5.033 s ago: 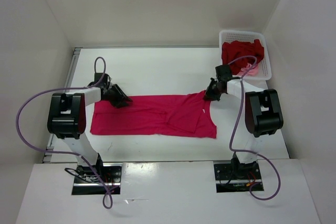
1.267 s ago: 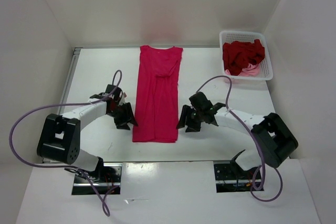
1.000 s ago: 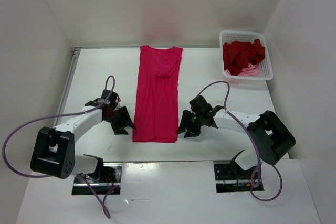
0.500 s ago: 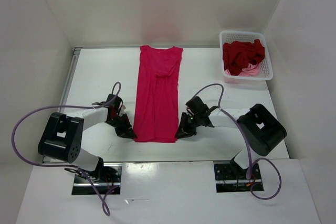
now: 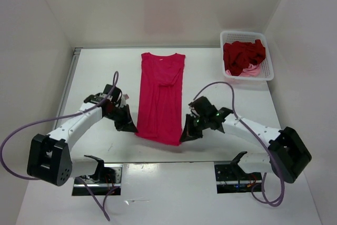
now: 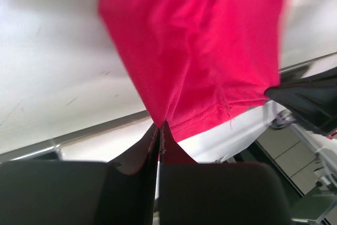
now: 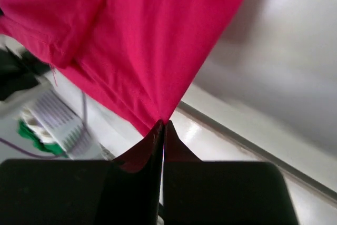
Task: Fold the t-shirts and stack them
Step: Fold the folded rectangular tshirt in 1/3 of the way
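The bright magenta-red t-shirt (image 5: 160, 96) lies lengthwise down the table's middle, folded narrow, collar at the far end. My left gripper (image 5: 132, 128) is shut on its near left hem corner (image 6: 158, 117). My right gripper (image 5: 184, 137) is shut on its near right hem corner (image 7: 160, 114). Both hold the hem lifted off the table, so it sags between them. The dark crimson t-shirt (image 5: 243, 55) and the light pink t-shirt (image 5: 251, 69) lie bunched in the basket.
The white mesh basket (image 5: 268, 64) stands at the far right corner of the table. White walls close the table at the back and both sides. The arm bases and purple cables sit at the near edge.
Both grippers closed in on the shirt's near hem corners, shut on them and lifted the hem. Five seconds ago the shirt lay crosswise.
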